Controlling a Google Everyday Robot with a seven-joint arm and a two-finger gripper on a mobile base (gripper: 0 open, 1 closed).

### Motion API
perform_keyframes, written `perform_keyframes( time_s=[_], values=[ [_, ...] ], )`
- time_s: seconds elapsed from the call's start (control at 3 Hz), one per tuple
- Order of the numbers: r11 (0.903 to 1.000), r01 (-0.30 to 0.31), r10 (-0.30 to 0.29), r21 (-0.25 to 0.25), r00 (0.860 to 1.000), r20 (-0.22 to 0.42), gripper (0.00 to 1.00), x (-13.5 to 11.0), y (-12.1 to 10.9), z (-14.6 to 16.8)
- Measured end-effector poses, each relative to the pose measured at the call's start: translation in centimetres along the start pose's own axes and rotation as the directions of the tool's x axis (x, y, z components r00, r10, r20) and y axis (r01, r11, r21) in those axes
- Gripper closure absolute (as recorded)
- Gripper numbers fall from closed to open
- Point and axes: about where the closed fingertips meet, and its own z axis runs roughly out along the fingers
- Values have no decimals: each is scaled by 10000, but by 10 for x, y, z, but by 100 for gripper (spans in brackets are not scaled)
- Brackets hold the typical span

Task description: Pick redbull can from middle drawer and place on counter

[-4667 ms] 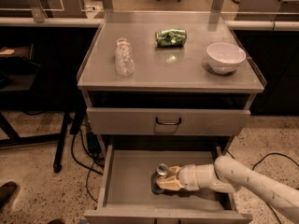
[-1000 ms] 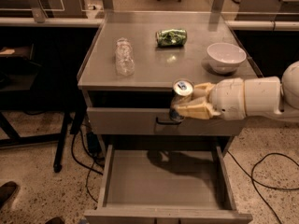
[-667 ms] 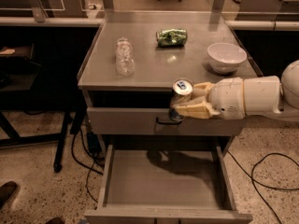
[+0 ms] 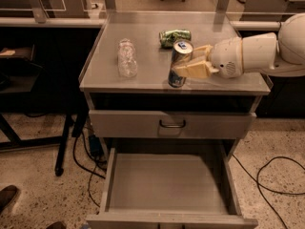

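The redbull can (image 4: 179,63), blue and silver with a shiny top, stands upright at the front of the counter (image 4: 143,37); I cannot tell whether its base touches the top. My gripper (image 4: 187,68) reaches in from the right and is shut on the can, its cream fingers (image 4: 195,69) wrapped around the can's middle. The middle drawer (image 4: 167,182) is pulled open below, and its bare grey floor holds nothing.
A clear plastic bottle (image 4: 127,57) lies at the counter's left. A crushed green can (image 4: 174,36) lies at the back. The closed upper drawer with a dark loop handle (image 4: 172,124) is under the counter. Cables (image 4: 274,175) trail on the floor. My arm hides the counter's right side.
The can was first gripped inside the open drawer, then held in front of the upper drawer. It has now risen and moved back over the counter's front edge, still in the gripper.
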Motion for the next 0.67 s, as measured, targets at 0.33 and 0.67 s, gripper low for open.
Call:
perform_keyframes(
  time_s=[0.33, 0.67],
  values=[
    [10000, 3, -3, 2, 10000, 3, 100, 0, 0, 0],
    [10000, -57, 57, 16, 9999, -103, 100, -5, -21, 6]
  ],
)
